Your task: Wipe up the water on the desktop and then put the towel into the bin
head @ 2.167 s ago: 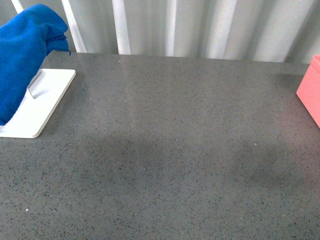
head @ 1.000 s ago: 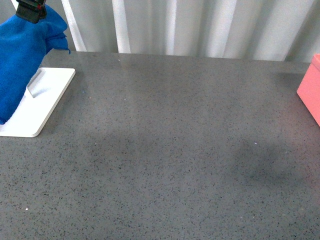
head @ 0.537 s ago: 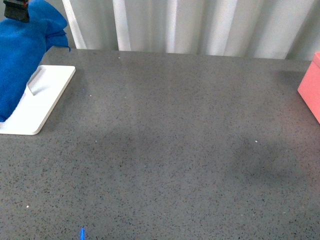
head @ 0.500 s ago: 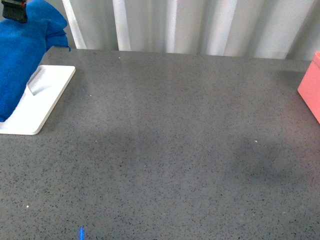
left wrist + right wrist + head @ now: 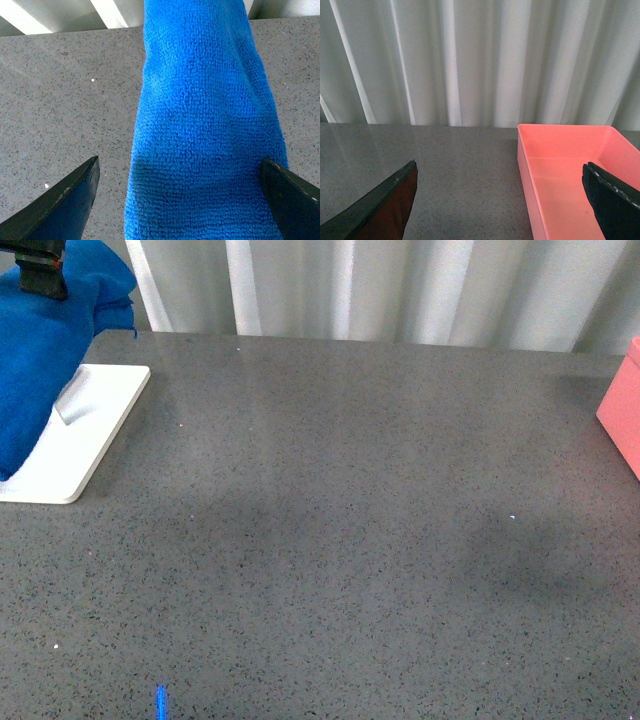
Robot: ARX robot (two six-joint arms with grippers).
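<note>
Left wrist view: the towel [image 5: 200, 125] hangs as a long blue fold above the desktop [image 5: 65, 100], between the spread jaws of the left gripper [image 5: 177, 200]. One finger [image 5: 292, 197] seems to brush its edge and the other stands clear. In the front view it drapes over a white tray base [image 5: 85, 445] at the far left. The bin [image 5: 570, 165] sits far right, ahead of the right gripper [image 5: 500, 205], whose jaws are wide apart.

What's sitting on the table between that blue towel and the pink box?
In the front view, only the white tray base right beside the towel; from there to the bin the desktop is bare grey stone.
</note>
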